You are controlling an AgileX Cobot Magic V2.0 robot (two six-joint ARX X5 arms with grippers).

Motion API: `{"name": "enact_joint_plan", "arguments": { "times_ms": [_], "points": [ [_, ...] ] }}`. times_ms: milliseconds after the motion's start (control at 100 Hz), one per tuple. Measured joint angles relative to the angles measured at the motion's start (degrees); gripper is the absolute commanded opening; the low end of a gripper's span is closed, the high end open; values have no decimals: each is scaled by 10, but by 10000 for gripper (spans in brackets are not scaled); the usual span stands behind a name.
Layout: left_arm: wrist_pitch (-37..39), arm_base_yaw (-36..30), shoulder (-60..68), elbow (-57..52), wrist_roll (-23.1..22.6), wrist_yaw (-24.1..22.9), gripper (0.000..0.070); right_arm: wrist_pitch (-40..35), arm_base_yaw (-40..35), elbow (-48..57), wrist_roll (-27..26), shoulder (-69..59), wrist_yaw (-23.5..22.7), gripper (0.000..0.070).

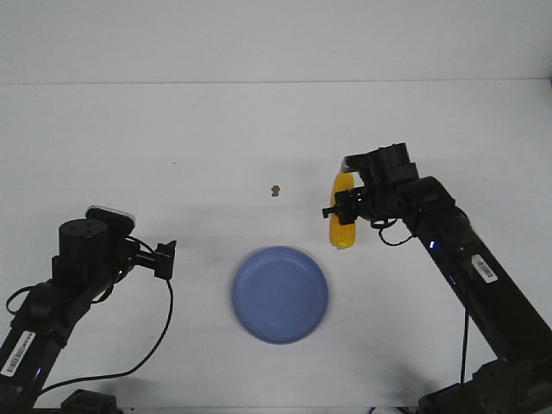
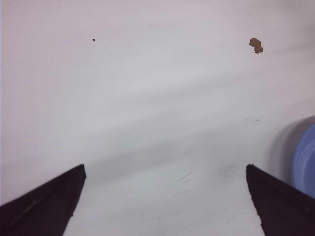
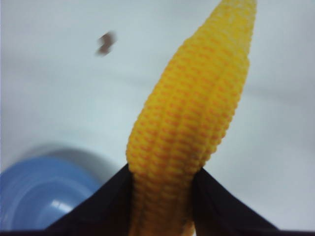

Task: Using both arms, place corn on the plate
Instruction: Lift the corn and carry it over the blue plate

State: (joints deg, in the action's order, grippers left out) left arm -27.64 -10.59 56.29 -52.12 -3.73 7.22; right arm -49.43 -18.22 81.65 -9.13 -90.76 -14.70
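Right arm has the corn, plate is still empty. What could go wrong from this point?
1. The right gripper pinches the corn across a rounded, tapering body; it could twist or slip before release.
2. The corn is beside the plate, past its far right rim, not over it; an early release would probably land it on the table.
3. Released on the shallow rim, it may roll off.

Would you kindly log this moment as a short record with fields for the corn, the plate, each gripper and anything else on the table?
corn: held in the right gripper, beside the plate's far right edge, not on it
plate: blue, nothing on it, on the white table between the arms
right gripper: shut on the corn
left gripper: open, holding nothing, left of the plate
other: small brown speck on the table beyond the plate
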Motion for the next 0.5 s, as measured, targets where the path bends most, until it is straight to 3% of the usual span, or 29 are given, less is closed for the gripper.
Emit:
{"name": "enact_joint_plan", "arguments": {
  "times_ms": [220,500],
  "points": [
    [0,0,0,0,0,0,670,9,-109,-38,4,0,4,144],
    [0,0,0,0,0,0,670,37,-206,-99,-16,0,45,211]
  ]
}}
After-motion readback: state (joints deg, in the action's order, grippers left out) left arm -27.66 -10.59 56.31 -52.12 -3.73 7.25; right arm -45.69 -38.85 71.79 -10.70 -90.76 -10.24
